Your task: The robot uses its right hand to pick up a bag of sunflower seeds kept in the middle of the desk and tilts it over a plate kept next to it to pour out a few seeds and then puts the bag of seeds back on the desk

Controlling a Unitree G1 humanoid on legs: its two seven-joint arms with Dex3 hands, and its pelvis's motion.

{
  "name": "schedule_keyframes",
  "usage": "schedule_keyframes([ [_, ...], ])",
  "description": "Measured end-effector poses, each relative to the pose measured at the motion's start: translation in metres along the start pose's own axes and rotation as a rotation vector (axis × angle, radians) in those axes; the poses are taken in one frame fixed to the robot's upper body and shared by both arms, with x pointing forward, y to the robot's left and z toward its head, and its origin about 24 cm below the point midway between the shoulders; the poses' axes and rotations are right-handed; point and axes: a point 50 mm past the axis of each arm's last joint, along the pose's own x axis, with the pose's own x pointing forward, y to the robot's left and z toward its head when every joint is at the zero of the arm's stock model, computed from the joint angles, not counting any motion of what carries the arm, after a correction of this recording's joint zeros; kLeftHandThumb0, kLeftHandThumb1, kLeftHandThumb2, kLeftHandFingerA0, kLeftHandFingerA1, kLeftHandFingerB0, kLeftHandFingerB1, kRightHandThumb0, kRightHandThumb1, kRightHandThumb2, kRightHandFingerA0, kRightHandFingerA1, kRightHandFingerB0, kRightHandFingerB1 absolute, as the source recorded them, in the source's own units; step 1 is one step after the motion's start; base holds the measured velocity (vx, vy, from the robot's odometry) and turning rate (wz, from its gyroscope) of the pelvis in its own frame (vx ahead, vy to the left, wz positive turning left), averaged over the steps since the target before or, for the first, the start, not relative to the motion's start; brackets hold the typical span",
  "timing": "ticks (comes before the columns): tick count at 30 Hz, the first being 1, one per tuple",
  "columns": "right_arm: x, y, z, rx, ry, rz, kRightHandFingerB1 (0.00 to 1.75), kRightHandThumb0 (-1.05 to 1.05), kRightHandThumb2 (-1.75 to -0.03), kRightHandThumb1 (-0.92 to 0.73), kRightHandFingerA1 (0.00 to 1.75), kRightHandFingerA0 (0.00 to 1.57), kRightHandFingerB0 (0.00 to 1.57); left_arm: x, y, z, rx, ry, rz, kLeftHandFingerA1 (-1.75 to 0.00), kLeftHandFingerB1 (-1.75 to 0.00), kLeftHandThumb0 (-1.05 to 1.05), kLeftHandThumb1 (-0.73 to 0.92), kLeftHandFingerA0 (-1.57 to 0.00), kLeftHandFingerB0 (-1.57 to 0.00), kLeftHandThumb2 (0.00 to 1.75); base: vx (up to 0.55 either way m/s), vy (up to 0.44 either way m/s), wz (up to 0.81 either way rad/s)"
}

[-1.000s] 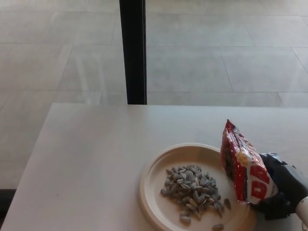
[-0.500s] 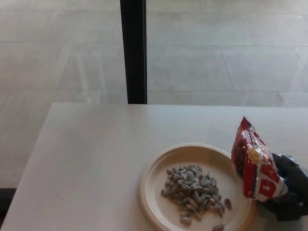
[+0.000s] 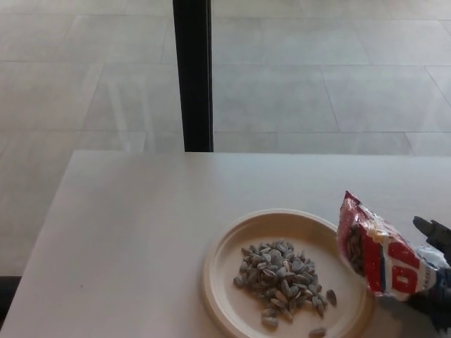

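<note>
A red and white bag of sunflower seeds (image 3: pixel 379 255) leans at the plate's right edge, its open mouth turned toward the plate. My right hand (image 3: pixel 435 282) is at the picture's right edge, with black fingers spread open at the bag's lower end. The beige round plate (image 3: pixel 229 246) lies on the desk with a pile of grey striped seeds (image 3: pixel 280 275) in its middle. A few loose seeds lie near its front rim. My left hand does not show.
The pale desk (image 3: pixel 134 232) stretches wide to the left of the plate. A black vertical post (image 3: pixel 192 74) rises behind the desk's far edge, against a tiled floor.
My right hand has carried the bag rightward, off the plate's inside to its right rim, and the bag now leans flatter. The seed pile is unchanged.
</note>
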Motion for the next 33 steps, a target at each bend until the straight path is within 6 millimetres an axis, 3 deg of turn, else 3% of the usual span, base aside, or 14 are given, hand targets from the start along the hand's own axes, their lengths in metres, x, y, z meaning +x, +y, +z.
schedule_keyframes([
  [3,-0.006,-0.012,0.005,-0.059,-0.024,0.013,0.00,-0.94,-0.71,-0.51,0.00,0.00,0.00,0.000,0.000,0.002,0.005,-0.009,-0.002,-0.82,-0.59,-0.69,0.86,-0.21,-0.07,0.82,0.00,0.000,0.00],
  [8,-0.013,-0.031,0.006,-0.115,-0.032,0.044,0.00,-0.83,-0.55,-0.46,0.00,0.00,0.00,0.001,-0.002,0.006,0.008,-0.026,-0.006,-0.80,-0.57,-0.69,0.86,-0.20,-0.05,0.82,0.00,0.000,0.00],
  [9,-0.015,-0.036,0.005,-0.122,-0.029,0.047,0.00,-0.84,-0.85,-0.51,0.21,0.00,0.00,0.001,-0.002,0.007,0.008,-0.026,-0.007,-0.80,-0.58,-0.68,0.86,-0.19,-0.06,0.82,0.00,0.000,0.00],
  [13,-0.023,-0.050,0.001,-0.143,-0.012,0.068,0.00,-0.75,-0.81,-0.48,0.21,0.00,0.00,0.001,-0.002,0.007,0.008,-0.028,-0.007,-0.90,-0.57,-0.69,0.85,-0.16,-0.05,0.83,0.00,0.000,0.00],
  [15,-0.028,-0.057,-0.004,-0.155,0.006,0.088,0.00,-0.72,-0.78,-0.48,0.19,0.00,0.00,0.001,-0.003,0.007,0.008,-0.029,-0.008,-0.82,-0.57,-0.70,0.86,-0.20,-0.04,0.82,0.00,0.000,0.00],
  [16,-0.030,-0.059,-0.006,-0.160,0.015,0.097,0.01,-0.66,-0.61,-0.32,0.00,0.00,0.00,0.001,-0.003,0.007,0.008,-0.030,-0.009,-0.79,-0.56,-0.72,0.85,-0.19,-0.04,0.82,0.00,0.000,0.00],
  [17,-0.032,-0.062,-0.008,-0.168,0.027,0.110,0.00,-0.63,-0.59,-0.33,0.00,0.00,0.00,0.001,-0.003,0.008,0.008,-0.030,-0.009,-0.70,-0.55,-0.72,0.66,-0.21,-0.03,1.15,0.00,0.000,0.00],
  [18,-0.034,-0.064,-0.010,-0.175,0.037,0.120,0.04,-0.57,-0.60,-0.37,0.00,0.00,0.03,0.002,-0.003,0.008,0.008,-0.031,-0.009,-0.69,-0.54,-0.71,0.67,-0.20,-0.02,1.16,0.00,0.000,0.00],
  [19,-0.037,-0.069,-0.012,-0.183,0.052,0.130,0.07,-0.50,-0.61,-0.41,0.00,0.00,0.02,0.002,-0.003,0.008,0.009,-0.032,-0.010,-0.77,-0.55,-0.71,0.89,-0.17,-0.04,0.82,0.00,0.000,0.00],
  [25,-0.044,-0.081,-0.017,-0.141,0.101,0.130,0.20,-0.50,-0.64,-0.49,0.00,0.00,0.05,0.002,-0.002,0.011,0.010,-0.036,-0.007,-0.93,-0.60,-0.72,0.85,-0.16,-0.06,0.85,0.00,0.000,0.00],
  [26,-0.044,-0.080,-0.017,-0.134,0.106,0.131,0.16,-0.55,-0.66,-0.51,0.00,0.00,0.03,0.002,-0.002,0.012,0.012,-0.038,-0.006,-0.73,-0.58,-0.70,0.66,-0.25,-0.05,1.14,0.00,0.000,0.00],
  [27,-0.045,-0.078,-0.018,-0.124,0.112,0.132,0.12,-0.55,-0.65,-0.50,0.00,0.00,0.07,0.002,-0.002,0.012,0.013,-0.040,-0.006,-0.82,-0.57,-0.70,0.85,-0.20,-0.05,0.81,0.00,0.000,0.00],
  [32,-0.045,-0.069,-0.023,-0.075,0.139,0.135,0.09,-0.54,-0.65,-0.52,0.00,0.00,0.07,0.002,-0.001,0.012,0.006,-0.034,-0.001,-0.89,-0.58,-0.70,0.86,-0.14,-0.05,0.83,0.00,0.000,0.00],
  [33,-0.045,-0.068,-0.025,-0.062,0.144,0.130,0.09,-0.54,-0.67,-0.53,0.00,0.00,0.06,0.002,-0.001,0.011,0.006,-0.032,0.000,-0.79,-0.56,-0.70,0.87,-0.18,-0.04,0.82,0.00,0.000,0.00],
])
